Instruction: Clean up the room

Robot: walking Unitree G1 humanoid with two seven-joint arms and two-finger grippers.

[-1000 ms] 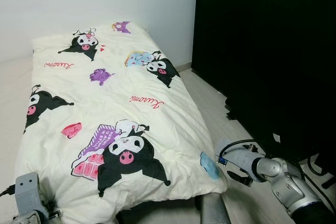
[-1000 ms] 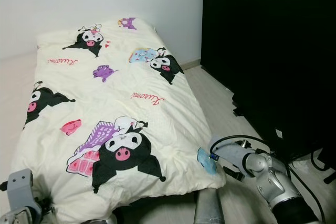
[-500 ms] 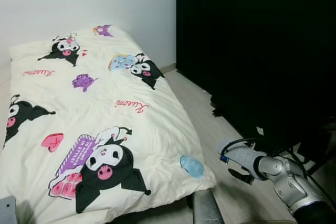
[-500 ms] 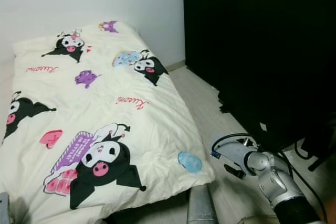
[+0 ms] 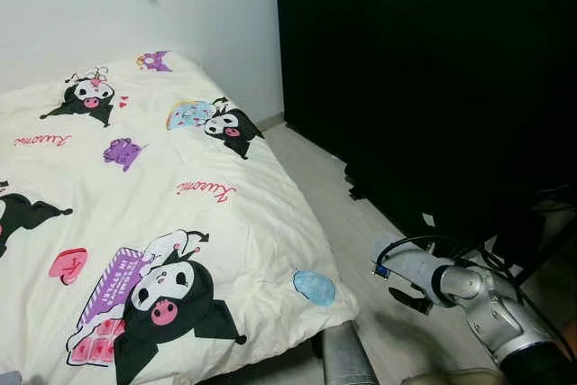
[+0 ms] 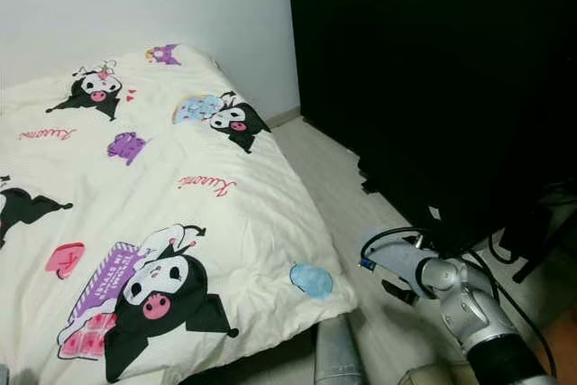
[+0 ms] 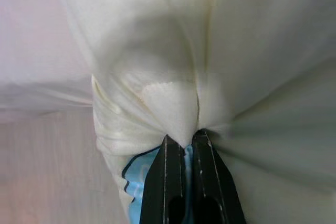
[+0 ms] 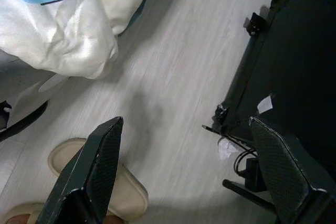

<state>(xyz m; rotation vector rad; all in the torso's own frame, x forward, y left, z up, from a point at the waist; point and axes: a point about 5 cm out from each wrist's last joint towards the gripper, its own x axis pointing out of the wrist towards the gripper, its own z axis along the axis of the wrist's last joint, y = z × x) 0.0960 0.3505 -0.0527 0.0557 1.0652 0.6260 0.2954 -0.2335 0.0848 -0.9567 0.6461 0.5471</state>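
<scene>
Now the left gripper [image 7: 185,142] is clenched on a bunched fold of the cream cartoon blanket [image 5: 171,205], while the right gripper [image 8: 191,166] hangs spread wide above the floor [image 8: 173,82], blanket corner just beside it.

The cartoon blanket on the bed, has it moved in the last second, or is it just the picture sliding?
Mostly the picture: the head camera swung right, so the blanket slid left in view, print layout unchanged. The left gripper is shut on a blanket fold. The right gripper stays open beside the bed above the floor.
</scene>
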